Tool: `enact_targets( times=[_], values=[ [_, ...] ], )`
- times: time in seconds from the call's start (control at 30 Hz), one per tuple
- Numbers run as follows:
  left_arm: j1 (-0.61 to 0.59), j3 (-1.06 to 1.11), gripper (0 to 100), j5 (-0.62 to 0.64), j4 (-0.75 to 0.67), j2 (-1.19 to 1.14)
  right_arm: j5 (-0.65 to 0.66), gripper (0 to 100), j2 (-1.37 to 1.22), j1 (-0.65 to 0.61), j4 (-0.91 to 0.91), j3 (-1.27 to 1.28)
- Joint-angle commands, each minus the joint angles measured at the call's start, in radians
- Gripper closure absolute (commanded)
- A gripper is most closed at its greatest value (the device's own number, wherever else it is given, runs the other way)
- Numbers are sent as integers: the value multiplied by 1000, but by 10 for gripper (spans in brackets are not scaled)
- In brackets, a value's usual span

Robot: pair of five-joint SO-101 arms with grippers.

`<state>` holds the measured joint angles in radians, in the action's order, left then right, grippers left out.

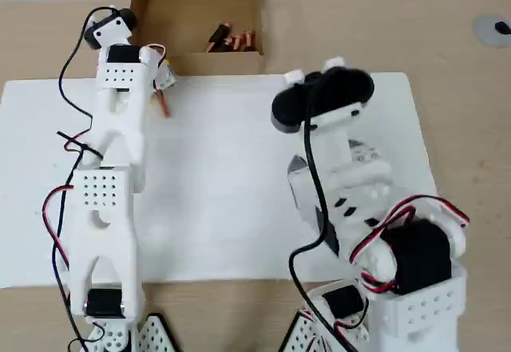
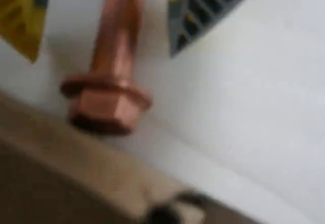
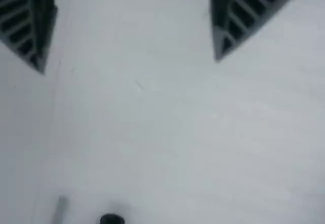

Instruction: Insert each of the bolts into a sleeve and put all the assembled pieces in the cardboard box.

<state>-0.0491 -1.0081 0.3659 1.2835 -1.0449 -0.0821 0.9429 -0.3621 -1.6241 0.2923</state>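
Since the brown cardboard box (image 1: 215, 63) lies just ahead, the left gripper (image 2: 101, 54) hangs a copper-coloured flanged hex bolt (image 2: 104, 104) head-down over the white sheet (image 1: 223, 192) on the bench (image 1: 467, 120), apparently for deposit, its fingers clamped on the shank. The right gripper (image 3: 127, 61) has its fingers wide apart and holds nothing.

Left wrist view: bolt (image 2: 107, 89) held in left gripper (image 2: 101, 54) blurred, shank cut off by frame edge. Copper pieces (image 1: 233, 38) in cardboard box (image 1: 215, 63) too small to count, perhaps four. Far wall of cardboard box cut off. High view: right gripper (image 3: 128, 62) hidden under own black wrist housing (image 1: 323, 96). Right wrist view: dark blob (image 3: 111, 219) cut by edge, unidentifiable.
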Motion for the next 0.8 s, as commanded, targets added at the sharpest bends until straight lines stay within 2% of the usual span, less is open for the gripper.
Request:
enact_targets(
  times=[0.0, 0.1, 0.37, 0.57, 0.77],
  values=[
    [9, -57, 822, 89, 17, -10, -3, 745, 24, 19, 15, 8],
    [9, -64, 841, 157, 61, -18, -5, 745, 25, 19, 15, 8],
    [9, -58, 844, 163, 172, -18, -6, 745, 24, 19, 14, 8],
    [6, -66, 998, 161, 190, -18, -6, 745, 22, 19, 14, 8],
    [-8, -137, 990, 155, 249, -2, -8, 745, 22, 19, 12, 8]
  ],
)
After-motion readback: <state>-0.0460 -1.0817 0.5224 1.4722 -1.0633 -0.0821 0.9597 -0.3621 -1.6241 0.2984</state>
